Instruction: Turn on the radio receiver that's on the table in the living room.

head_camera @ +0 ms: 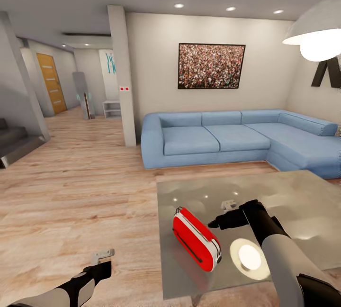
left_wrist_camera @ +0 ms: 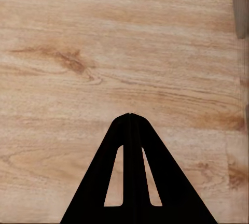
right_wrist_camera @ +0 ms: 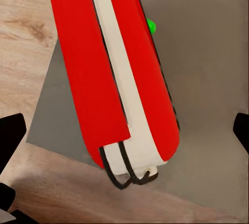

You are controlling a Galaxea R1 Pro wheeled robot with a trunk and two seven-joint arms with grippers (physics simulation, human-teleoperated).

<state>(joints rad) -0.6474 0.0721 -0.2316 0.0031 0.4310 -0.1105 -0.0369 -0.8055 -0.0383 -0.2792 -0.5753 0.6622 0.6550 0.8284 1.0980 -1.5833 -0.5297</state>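
Note:
The red radio receiver (head_camera: 196, 238) with white edge trim stands on its edge near the front left of the glossy grey table (head_camera: 293, 193). My right gripper (head_camera: 219, 221) hovers just right of it, pointing toward it. In the right wrist view the radio receiver (right_wrist_camera: 140, 84) runs between the two wide-apart fingertips of the open right gripper (right_wrist_camera: 126, 130). Its dark strap (right_wrist_camera: 127, 175) loops at the near end, and a small green dot (right_wrist_camera: 151, 25) shows on one face. My left gripper (head_camera: 102, 262) hangs low over the wood floor, and in its wrist view the left gripper (left_wrist_camera: 130, 115) is shut and empty.
A blue L-shaped sofa (head_camera: 227, 136) stands behind the table under a framed crowd picture (head_camera: 211, 66). A white pendant lamp (head_camera: 317, 32) hangs at the upper right, reflected on the tabletop. A pillar (head_camera: 122, 75), stairs (head_camera: 14, 141) and a hallway lie to the left.

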